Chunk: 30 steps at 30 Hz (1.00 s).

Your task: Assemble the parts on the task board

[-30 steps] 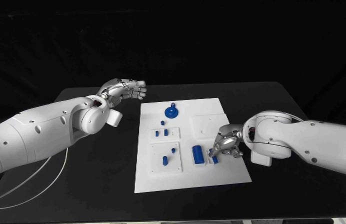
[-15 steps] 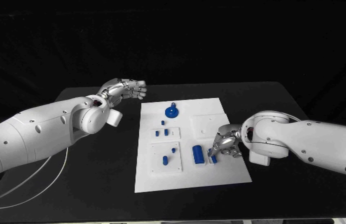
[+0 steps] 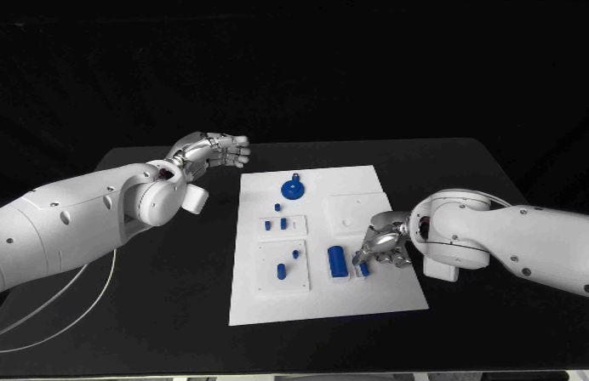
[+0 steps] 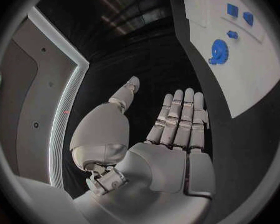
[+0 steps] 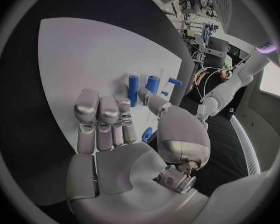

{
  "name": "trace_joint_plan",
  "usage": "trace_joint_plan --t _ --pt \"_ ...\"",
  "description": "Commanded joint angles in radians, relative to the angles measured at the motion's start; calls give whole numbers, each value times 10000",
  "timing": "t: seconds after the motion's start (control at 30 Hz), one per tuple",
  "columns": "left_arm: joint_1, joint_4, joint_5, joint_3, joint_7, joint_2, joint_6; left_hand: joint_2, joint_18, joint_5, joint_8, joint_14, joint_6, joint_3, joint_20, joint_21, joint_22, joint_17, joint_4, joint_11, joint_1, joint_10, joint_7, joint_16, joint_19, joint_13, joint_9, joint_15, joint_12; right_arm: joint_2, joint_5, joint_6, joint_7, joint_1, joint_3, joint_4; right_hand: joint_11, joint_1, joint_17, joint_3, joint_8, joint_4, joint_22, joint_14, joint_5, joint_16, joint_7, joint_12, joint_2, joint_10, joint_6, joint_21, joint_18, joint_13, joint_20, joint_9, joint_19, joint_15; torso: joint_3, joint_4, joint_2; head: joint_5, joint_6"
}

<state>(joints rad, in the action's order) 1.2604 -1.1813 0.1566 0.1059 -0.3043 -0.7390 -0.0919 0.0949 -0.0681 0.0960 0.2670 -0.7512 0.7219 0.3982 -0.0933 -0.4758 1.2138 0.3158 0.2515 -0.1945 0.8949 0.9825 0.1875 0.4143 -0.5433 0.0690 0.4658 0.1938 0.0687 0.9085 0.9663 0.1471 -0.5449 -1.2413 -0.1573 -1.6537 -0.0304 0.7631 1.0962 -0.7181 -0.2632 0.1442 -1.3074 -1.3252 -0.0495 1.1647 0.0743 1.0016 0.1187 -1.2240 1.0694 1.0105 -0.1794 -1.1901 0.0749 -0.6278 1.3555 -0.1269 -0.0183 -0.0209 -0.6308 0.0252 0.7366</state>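
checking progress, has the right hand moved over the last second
Barely. The right hand has crept slightly toward the long blue piece on the white board.

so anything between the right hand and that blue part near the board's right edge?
Nothing visible. The right hand is already over the task board, fingers right at the small blue part. Whether it grips the part can't be told.

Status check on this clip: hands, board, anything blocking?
Left hand open, off the task board. Right hand low over the board's right edge, at a small blue part; grip unclear. Nothing in the way.
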Motion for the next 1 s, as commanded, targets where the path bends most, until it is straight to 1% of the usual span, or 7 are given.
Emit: trace_joint_plan --t 0.03,0.17,0.57,1.0 --pt "0 -25 -53 -6 -57 4 161 -18 -84 -22 62 -79 -20 4 3 44 10 14 -51 -9 -70 82 247 -2 -29 7 9 3 3 -21 175 74 39 37 -13 -19 -20 -105 -11 138 73 8 -70 14 8 64 43 6 125 -4 1 67 -824 -15 92 11 -12 -62 -6 6 0 0 2" --pt "0 -23 -53 -6 -58 5 161 -17 -84 -22 62 -80 -20 4 3 44 12 15 -51 -9 -71 83 248 -2 -30 7 9 3 3 -21 174 95 60 39 -13 -43 -21 -171 -14 265 74 27 -64 16 7 63 42 4 178 0 -4 65 -824 -20 105 7 -13 -63 -5 5 1 -5 3" --pt "0 -19 -53 -6 -52 1 161 -14 -85 -24 62 -81 -23 3 4 47 18 18 -53 -9 -74 85 248 -2 -33 7 9 2 3 50 194 149 116 44 -13 -169 -23 -196 -16 327 74 37 -61 16 7 64 40 3 183 0 -5 63 -824 -22 113 4 -14 -65 -5 1 1 -14 12" --pt "0 -12 -53 -6 -50 -1 163 -13 -86 -26 64 -82 -25 4 4 51 25 21 -55 -10 -76 85 249 -3 -36 6 8 2 2 288 481 182 151 42 -6 -445 -26 -191 -17 347 74 47 -58 17 6 63 37 1 175 0 -6 59 -824 -23 120 3 -16 -67 -8 4 2 -49 20"
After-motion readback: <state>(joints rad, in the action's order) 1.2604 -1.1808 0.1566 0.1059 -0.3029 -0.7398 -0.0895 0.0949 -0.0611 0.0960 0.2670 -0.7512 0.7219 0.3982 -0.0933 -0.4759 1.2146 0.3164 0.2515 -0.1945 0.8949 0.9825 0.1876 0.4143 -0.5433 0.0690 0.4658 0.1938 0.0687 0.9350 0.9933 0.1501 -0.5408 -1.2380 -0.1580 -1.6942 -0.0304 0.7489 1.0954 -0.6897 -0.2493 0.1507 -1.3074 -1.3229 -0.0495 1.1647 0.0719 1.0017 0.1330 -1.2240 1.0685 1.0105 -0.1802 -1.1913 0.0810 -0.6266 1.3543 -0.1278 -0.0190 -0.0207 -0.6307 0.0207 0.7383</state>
